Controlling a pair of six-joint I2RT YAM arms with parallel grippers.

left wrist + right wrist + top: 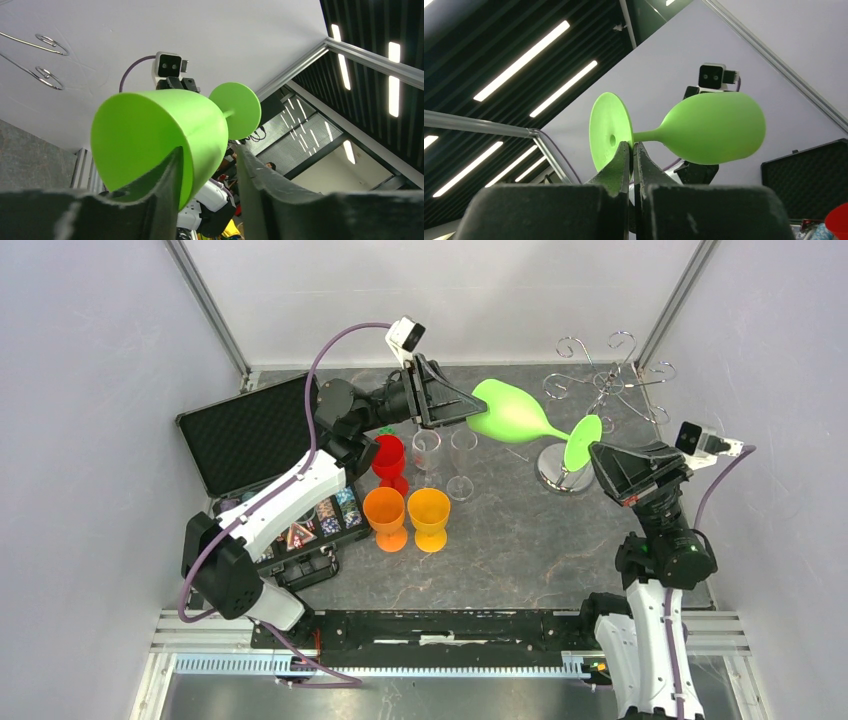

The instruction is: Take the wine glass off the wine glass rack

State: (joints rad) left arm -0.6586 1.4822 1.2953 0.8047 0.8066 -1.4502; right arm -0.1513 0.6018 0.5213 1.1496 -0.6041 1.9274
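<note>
A bright green wine glass [515, 415] lies level in the air between my two grippers, bowl to the left, foot to the right. My right gripper [592, 455] is shut on the rim of its round foot [606, 127], as the right wrist view [631, 146] shows. My left gripper [452, 405] is open at the bowl's mouth: one finger [170, 170] is inside the bowl [150, 130], the other [255, 170] is outside with a gap. The wine glass rack [562, 470], silver wire with curled arms [610, 370], stands just behind the glass's foot.
An open black case [250, 435] with small items lies at the left. A red cup [388, 455], two orange cups [385, 515] and two clear glasses [445, 452] stand in the middle, under my left gripper. Two rack arm curls [47, 42] show in the left wrist view.
</note>
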